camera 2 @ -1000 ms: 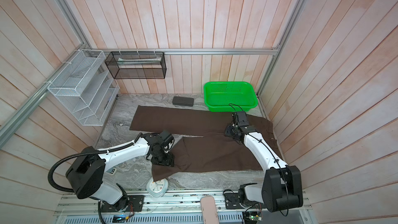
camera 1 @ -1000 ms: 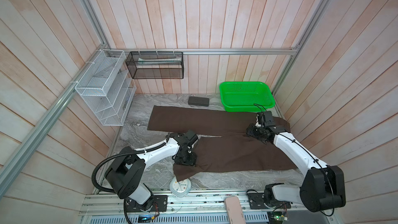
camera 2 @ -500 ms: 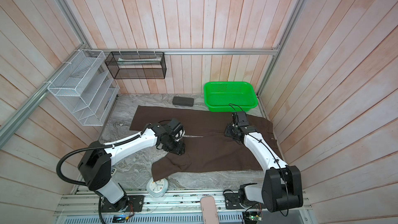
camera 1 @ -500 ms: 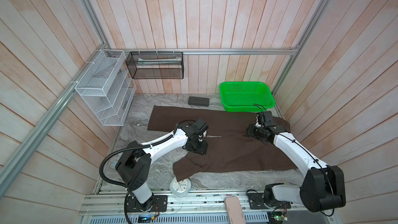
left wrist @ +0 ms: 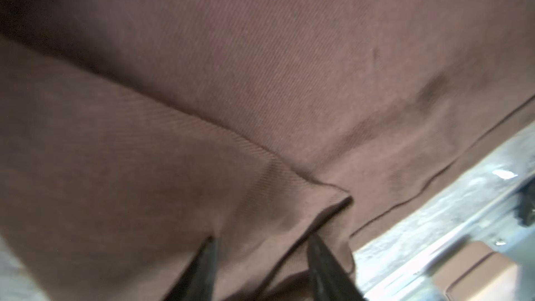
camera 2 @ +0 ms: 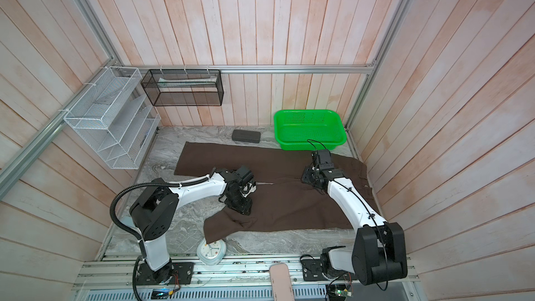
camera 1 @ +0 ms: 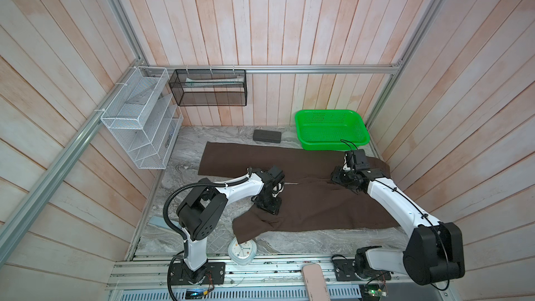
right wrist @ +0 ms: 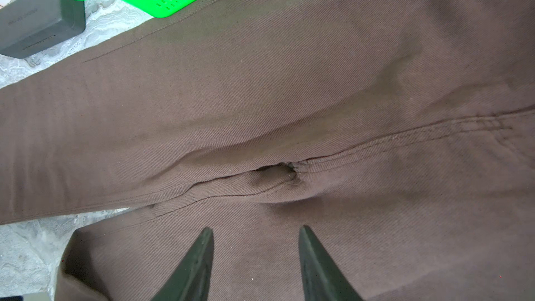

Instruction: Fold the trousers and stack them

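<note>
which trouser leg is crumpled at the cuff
The near leg, under the left gripper: its cuff bunches over the white clock, while the far leg lies flat.

Twin white-and-black arms, the left pincer [left wrist: 263, 238] and right pincer [right wrist: 256, 229] both dark.
The left arm [camera 1: 237, 191] and right arm [camera 1: 390, 201] have glossy white shells between chunky matte-black joint housings. The shoulder housing [camera 1: 199, 218] far behind the left pincer shows a cluster of small round holes. A ribbed black hose [camera 1: 173, 198] loops up behind the left pincer. A thin black cable [camera 1: 405, 198] runs along the white shell behind the right pincer, whose fingers [right wrist: 199, 264] are dark tapered wedges.
</note>
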